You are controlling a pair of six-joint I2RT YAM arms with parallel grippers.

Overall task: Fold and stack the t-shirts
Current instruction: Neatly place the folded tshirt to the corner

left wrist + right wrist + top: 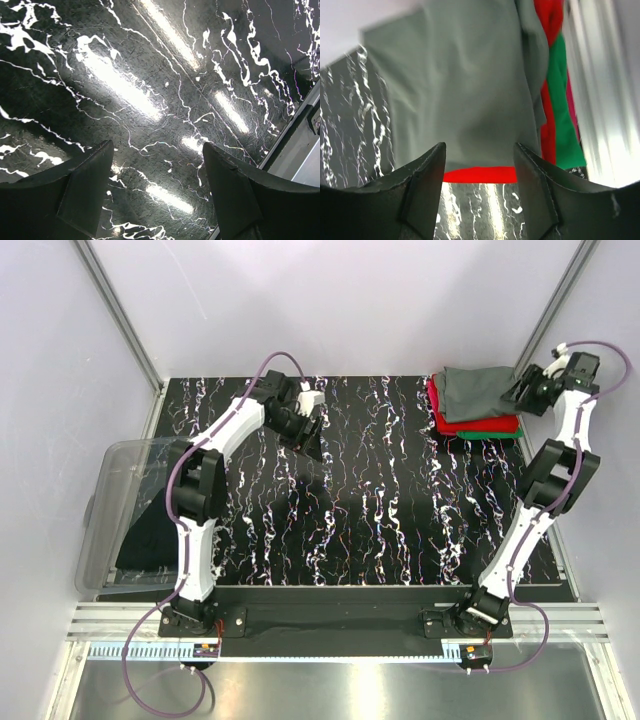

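I judged the job partly done. At least four folded t-shirts sat in a stack at the far side of the table [350,520], well apart from the clear tub [98,540] and across from it. The dark grey t-shirt [478,390] lay on top, with the red t-shirt [445,422] under it and the green and pink t-shirts below that. In the right wrist view the grey one looked smooth, with red and green edges peeking out along one side, so the pile was not quite square.

The right gripper [520,390] hung at the edge of that stack farthest from the tub. Its jaws stood apart with nothing between them, only the grey cloth beyond. The left gripper [315,445] hovered over bare marbled table between the tub and the stack, nearer the tub. It was spread wide and held nothing.

What remained, as I read it, was the black cloth [150,535] bunched inside the tub. I could not tell whether that was one shirt or several. Each would need lifting out, spreading on the open table beside the tub, folding, and carrying across to the stack. I might also nudge the pile straight.
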